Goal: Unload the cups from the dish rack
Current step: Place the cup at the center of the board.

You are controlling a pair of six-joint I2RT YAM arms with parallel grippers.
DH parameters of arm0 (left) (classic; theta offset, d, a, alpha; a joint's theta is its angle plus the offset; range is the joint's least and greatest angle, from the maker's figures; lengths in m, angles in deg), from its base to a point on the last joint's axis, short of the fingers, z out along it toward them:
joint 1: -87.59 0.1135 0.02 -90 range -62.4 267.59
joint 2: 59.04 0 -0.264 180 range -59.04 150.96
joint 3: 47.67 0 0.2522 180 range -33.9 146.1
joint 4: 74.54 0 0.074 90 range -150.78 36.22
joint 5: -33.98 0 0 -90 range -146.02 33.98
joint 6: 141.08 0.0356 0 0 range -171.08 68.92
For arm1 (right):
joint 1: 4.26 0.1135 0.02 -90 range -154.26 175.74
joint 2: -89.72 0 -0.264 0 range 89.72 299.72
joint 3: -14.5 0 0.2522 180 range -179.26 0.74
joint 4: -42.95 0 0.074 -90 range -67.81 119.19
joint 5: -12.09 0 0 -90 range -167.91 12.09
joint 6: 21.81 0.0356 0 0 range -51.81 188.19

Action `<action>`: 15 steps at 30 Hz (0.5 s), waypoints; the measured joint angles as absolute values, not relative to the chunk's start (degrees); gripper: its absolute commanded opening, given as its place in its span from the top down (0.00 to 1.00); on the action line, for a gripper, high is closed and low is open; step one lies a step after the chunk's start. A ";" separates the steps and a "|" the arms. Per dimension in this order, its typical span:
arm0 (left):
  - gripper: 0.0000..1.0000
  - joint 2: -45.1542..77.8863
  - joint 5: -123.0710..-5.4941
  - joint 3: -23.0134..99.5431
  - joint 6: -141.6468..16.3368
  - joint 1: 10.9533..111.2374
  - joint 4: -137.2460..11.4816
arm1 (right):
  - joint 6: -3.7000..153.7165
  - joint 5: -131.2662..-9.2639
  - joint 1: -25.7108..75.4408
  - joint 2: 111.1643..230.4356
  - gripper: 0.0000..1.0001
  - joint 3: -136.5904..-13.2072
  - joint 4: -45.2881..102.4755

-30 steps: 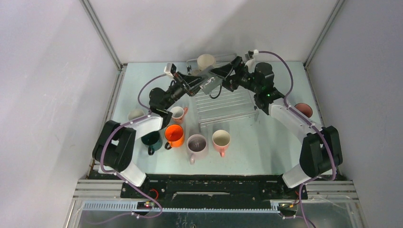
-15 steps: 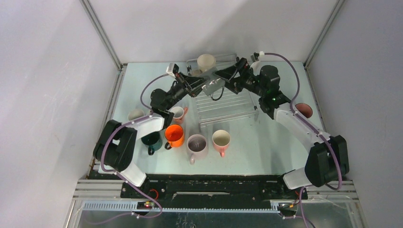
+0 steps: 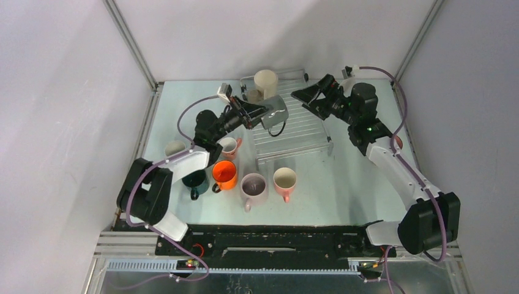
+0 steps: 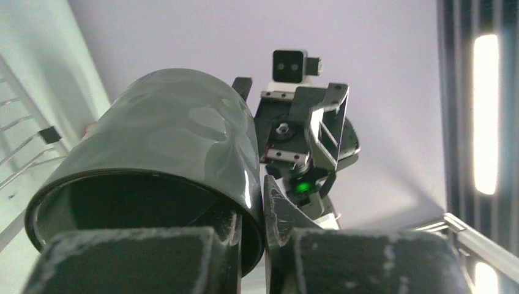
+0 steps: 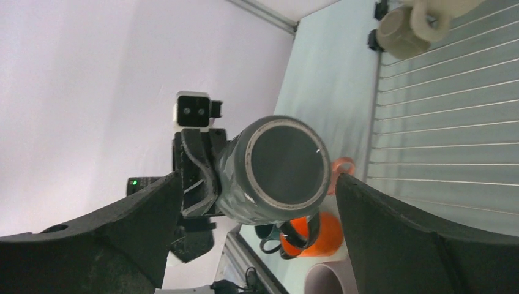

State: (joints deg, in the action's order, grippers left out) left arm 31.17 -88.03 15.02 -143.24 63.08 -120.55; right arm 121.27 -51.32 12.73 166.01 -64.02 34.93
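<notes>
The dark cup [image 3: 276,110] is held tipped above the left side of the dish rack [image 3: 294,138], pinched at its rim by the left hand [image 3: 260,112], the right hand [image 3: 306,98] spread wide nearby, so a slip could be caused by swinging.

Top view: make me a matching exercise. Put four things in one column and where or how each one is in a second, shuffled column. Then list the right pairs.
Things
1. dark mug
2. cream mug
3. orange mug
4. right pincer

Place or state
A. standing on the table, off the rack
B. open, gripping nothing
C. at the far end of the dish rack
D. lifted above the rack, gripped by the left pincer

Pairs: 1-D, 2-C, 3-A, 4-B
</notes>
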 measured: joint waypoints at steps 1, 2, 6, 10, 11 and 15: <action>1.00 30.50 -88.51 15.02 -141.84 63.08 -118.64 | 120.75 -51.51 12.19 165.73 0.00 -64.02 34.23; 1.00 29.69 -89.10 15.02 -140.37 63.08 -116.50 | 120.25 -51.80 11.64 165.44 0.00 -64.02 33.55; 1.00 26.39 -91.42 16.66 -133.03 63.06 -105.90 | 117.40 -53.00 8.99 163.69 0.00 -64.06 28.98; 1.00 24.51 -92.86 22.85 -121.42 61.95 -89.82 | 113.27 -55.69 7.70 162.34 0.00 -65.92 21.68; 1.00 24.36 -92.77 25.23 -117.55 61.25 -84.39 | 112.25 -56.54 7.64 162.14 0.00 -66.90 19.67; 1.00 24.31 -91.53 32.77 -105.31 57.47 -67.46 | 108.55 -59.49 7.60 160.94 0.00 -71.60 12.96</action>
